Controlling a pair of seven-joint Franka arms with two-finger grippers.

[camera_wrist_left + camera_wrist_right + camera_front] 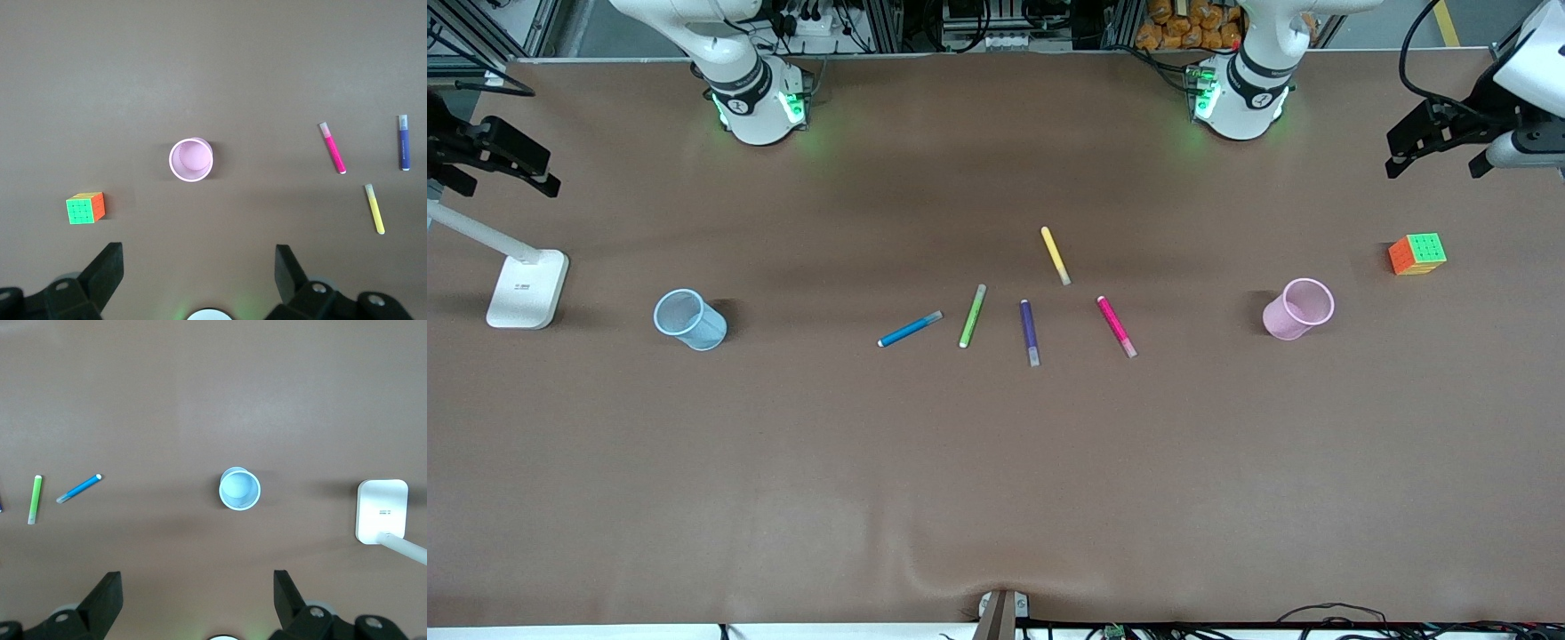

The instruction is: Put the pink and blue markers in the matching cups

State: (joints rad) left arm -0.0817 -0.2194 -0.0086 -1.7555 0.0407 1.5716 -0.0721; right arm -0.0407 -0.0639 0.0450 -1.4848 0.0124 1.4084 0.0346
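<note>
The blue marker (pixel 910 329) and the pink marker (pixel 1116 326) lie flat mid-table among other markers. The pale blue cup (pixel 690 319) stands upright toward the right arm's end, and the pale pink cup (pixel 1297 308) stands upright toward the left arm's end. My left gripper (pixel 1434 167) is open and empty, high over the table near the pink cup (pixel 191 159); its wrist view (pixel 199 263) also shows the pink marker (pixel 332 147). My right gripper (pixel 511 188) is open and empty, high near the blue cup (pixel 239 489); its wrist view (pixel 197 587) also shows the blue marker (pixel 79 488).
A green marker (pixel 972 316), a purple marker (pixel 1029 332) and a yellow marker (pixel 1055 254) lie between the blue and pink ones. A colour cube (pixel 1416 254) sits beside the pink cup. A white lamp base (pixel 527 289) stands beside the blue cup.
</note>
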